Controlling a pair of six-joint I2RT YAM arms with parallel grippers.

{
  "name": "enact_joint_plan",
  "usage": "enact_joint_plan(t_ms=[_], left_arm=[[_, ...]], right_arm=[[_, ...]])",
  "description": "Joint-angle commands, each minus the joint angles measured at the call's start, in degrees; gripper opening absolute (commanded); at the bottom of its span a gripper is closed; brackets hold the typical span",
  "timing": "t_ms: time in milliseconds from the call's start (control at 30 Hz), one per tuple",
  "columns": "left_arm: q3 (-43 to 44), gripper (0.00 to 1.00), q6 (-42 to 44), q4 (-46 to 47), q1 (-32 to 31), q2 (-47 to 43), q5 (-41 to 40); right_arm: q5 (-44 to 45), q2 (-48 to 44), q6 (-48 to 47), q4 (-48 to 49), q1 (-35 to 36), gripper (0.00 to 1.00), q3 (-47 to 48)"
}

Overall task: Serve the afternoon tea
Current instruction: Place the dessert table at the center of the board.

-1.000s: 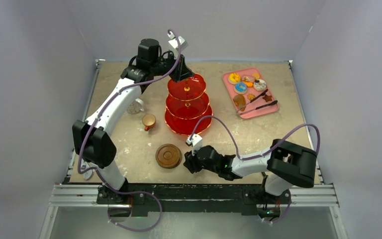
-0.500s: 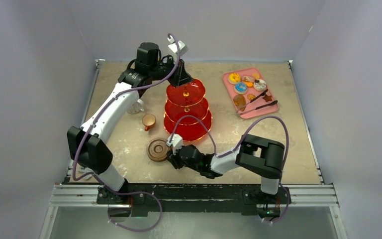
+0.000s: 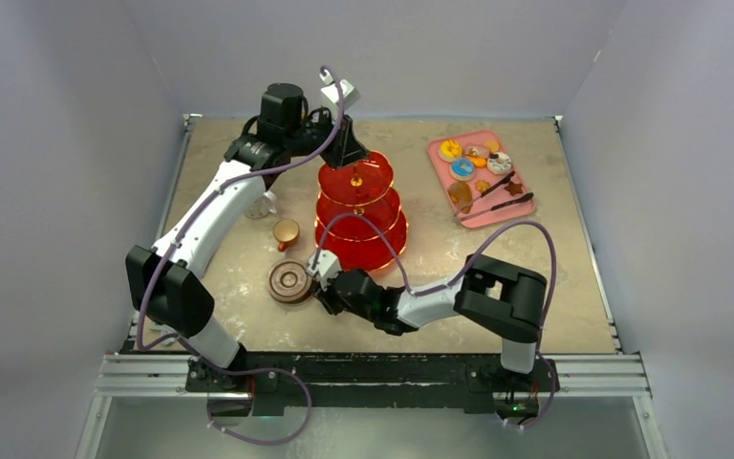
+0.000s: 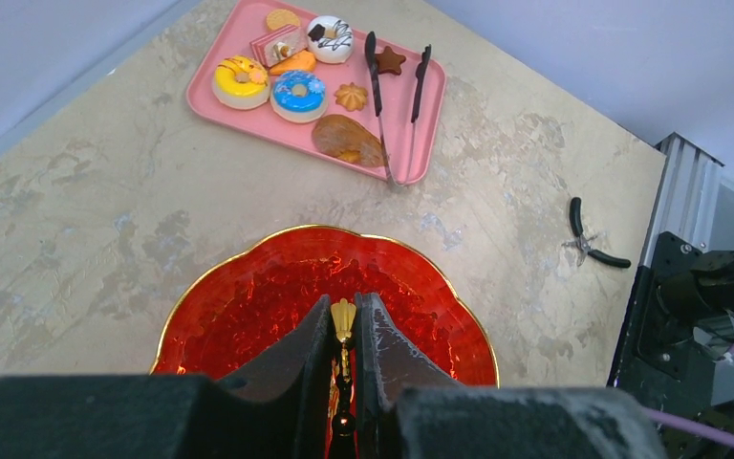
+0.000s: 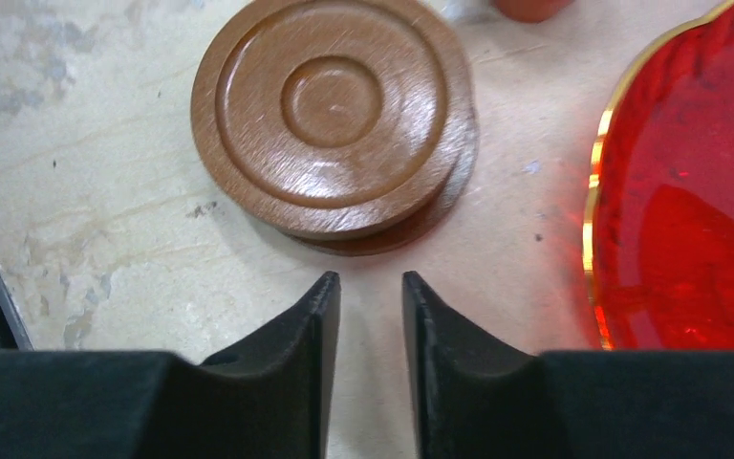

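The red three-tier stand (image 3: 358, 218) stands mid-table. My left gripper (image 4: 344, 311) is shut on its gold handle (image 4: 343, 316) from above, over the top tier (image 4: 248, 316). The brown saucer (image 5: 333, 115) lies left of the stand's bottom tier (image 5: 679, 220). My right gripper (image 5: 370, 282) is low on the table just in front of the saucer's rim, open by a narrow gap with nothing between its fingers. The small brown cup (image 3: 286, 232) sits behind the saucer (image 3: 290, 282). A white mug (image 3: 263, 204) is partly hidden by my left arm. Pastries (image 4: 298, 96) lie on the pink tray.
The pink tray (image 3: 511, 212) at the back right also carries black tongs (image 4: 375, 96). Small black pliers (image 4: 588, 244) lie on the table near the right rail. Walls close in the table on three sides.
My right arm has swept left along the table and the saucer has slid left and back towards the cup. Its fingers have narrowed. The left gripper has stayed on the handle.
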Motion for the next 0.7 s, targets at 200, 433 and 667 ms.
enact_joint_plan(t_ms=[200,433,667], left_arm=[[0.45,0.00,-1.58,1.51,-0.10,-2.89,0.45],[0.18,0.00,0.19,-0.44,-0.10,-4.45,1.41],[-0.51,0.00,6.79,-4.11,-0.10,-7.09,-0.05]], right_arm=[[5.26,-7.91,1.65,-0.08,-1.68,0.00,-1.96],[12.67,-33.04,8.41,-12.91,-2.03,0.30,-11.56],[11.53,-46.59,15.57,-21.83,-15.52,0.36,-15.01]])
